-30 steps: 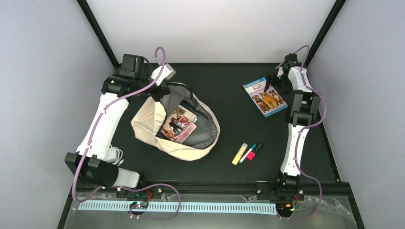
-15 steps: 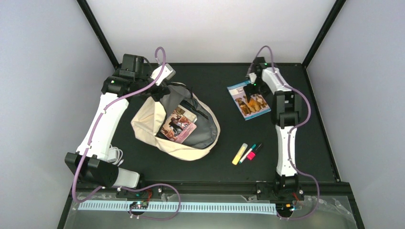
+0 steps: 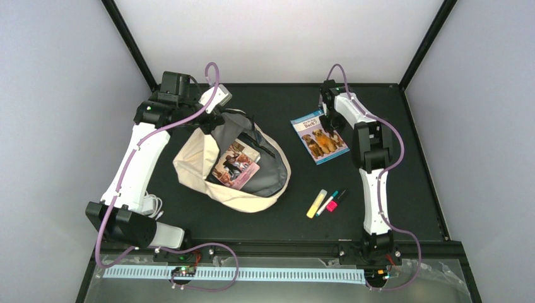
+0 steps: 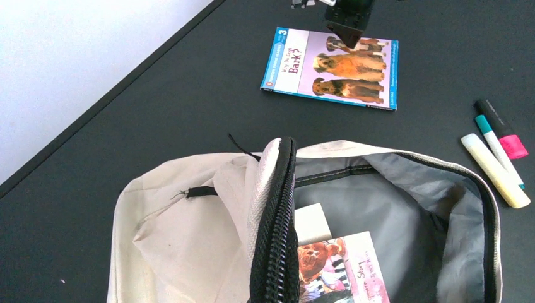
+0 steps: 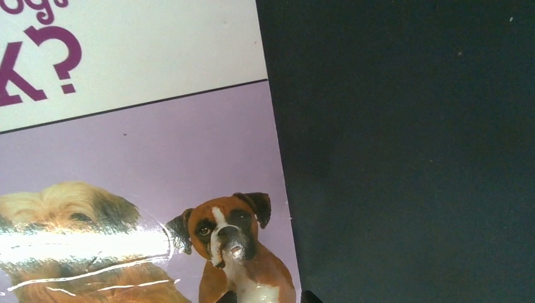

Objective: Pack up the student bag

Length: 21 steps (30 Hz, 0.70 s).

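I see a matte black table (image 3: 404, 189) boxed in by pale walls (image 3: 277, 38) and black corner posts (image 3: 129, 44). The bag (image 3: 195, 165) lies open on the left half with its grey lining showing and a picture book (image 3: 235, 165) inside. My left gripper (image 3: 211, 116) is clamped on the bag's far zipper rim, holding it raised. To the right, well apart from the bag, a dog book (image 3: 320, 139) lies flat. My right gripper (image 4: 344, 31) sits at its far edge, and it stands partly open. Three markers (image 3: 327, 202) lie side by side, nearer than the dog book.
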Motion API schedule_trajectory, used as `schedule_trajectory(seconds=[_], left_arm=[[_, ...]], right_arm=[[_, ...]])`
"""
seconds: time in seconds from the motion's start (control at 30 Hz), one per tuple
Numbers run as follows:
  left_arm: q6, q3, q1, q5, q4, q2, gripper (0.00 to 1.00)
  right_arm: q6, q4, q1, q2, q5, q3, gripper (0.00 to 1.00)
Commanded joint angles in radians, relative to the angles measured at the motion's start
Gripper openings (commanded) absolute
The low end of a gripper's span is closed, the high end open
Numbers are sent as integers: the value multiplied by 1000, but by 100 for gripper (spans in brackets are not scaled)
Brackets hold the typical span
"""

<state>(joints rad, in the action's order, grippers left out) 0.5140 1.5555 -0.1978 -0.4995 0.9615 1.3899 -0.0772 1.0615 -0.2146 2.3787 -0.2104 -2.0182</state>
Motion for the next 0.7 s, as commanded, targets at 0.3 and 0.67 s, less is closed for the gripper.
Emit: schedule_trajectory(seconds=[0.3,0.67], left_arm=[[17,33,3,5,-27,-7,1],[21,31,4,52,-23,-9,2]], right_arm=[[106,-150,60,-147,214,111,56],[137,1,79,79,273,-218,100]])
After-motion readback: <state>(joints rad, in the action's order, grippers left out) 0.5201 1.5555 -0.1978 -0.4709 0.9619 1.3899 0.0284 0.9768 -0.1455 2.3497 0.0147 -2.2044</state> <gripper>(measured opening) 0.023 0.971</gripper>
